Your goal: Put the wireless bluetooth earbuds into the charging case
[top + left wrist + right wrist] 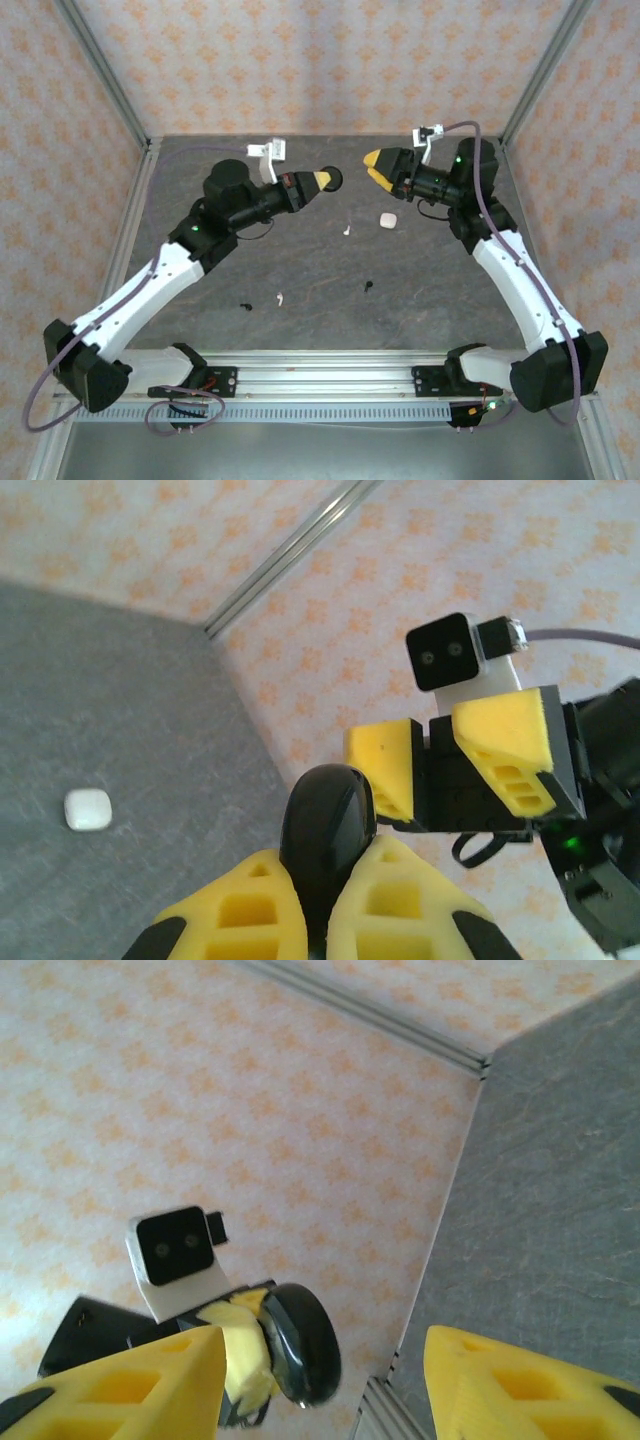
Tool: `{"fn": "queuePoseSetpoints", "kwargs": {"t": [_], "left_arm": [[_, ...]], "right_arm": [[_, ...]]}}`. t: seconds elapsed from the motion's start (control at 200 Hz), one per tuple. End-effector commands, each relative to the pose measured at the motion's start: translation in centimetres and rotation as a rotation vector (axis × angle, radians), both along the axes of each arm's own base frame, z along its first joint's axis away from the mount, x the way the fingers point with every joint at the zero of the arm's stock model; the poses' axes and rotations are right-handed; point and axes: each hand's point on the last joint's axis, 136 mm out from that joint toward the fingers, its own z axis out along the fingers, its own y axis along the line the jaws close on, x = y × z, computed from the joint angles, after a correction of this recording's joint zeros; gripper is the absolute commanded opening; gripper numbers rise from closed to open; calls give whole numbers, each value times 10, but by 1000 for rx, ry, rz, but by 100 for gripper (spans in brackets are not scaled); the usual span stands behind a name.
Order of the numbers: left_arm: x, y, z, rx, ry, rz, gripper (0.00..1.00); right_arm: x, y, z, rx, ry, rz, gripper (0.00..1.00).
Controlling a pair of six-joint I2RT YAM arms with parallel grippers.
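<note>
- The left hand pinches the black case by its lower end, with a finger pressed onto each side. Most of the shell stands proud of the fingertips, which I judge leaves the free end open to the other arm.
- The right hand faces it from just across, fingers spread with nothing between them. It looks lined up either to take the case or to work its lid; I cannot tell which.
- The black case is held up off the surface, behind and to the left of the white case. The white case lies flat on the surface and looks shut.
- The black case is a glossy, rounded pebble with a faint seam along it, and its lid looks closed. No bud can go in until a lid is up, which I take to be why a case is handled first.
- The earbuds lie loose on the surface.
- A white one is just left of the white case, and a black one is nearer the arm bases than that case.
- Another white one lies near another black one, well to the left of the white case and nearer the bases.
- Each is a tiny stemmed speck, too small to tell which way it lies.
</note>
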Motion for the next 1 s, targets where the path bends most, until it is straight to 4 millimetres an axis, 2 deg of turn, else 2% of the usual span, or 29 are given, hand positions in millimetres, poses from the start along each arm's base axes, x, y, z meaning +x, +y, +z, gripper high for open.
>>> {"fn": "queuePoseSetpoints", "kwargs": {"t": [0.0,0.21,0.35,0.656,0.801,0.996], "left_arm": [[-22,5,10,167,-151,-97,0],[-50,-8,37,163,-291,-289,0],[-60,-13,42,192,-301,-370,0],[-62,-14,41,191,-269,-410,0],[-59,-13,42,166,-248,-401,0],[-57,-13,42,143,-216,-406,0]], "right_arm": [[-32,14,20,11,-76,172,55],[-55,42,38,9,-165,281,56],[-63,48,43,11,-177,322,53],[-78,58,36,-21,-176,381,35],[-80,59,33,-22,-168,389,32],[-80,60,32,-23,-172,392,23]]}}
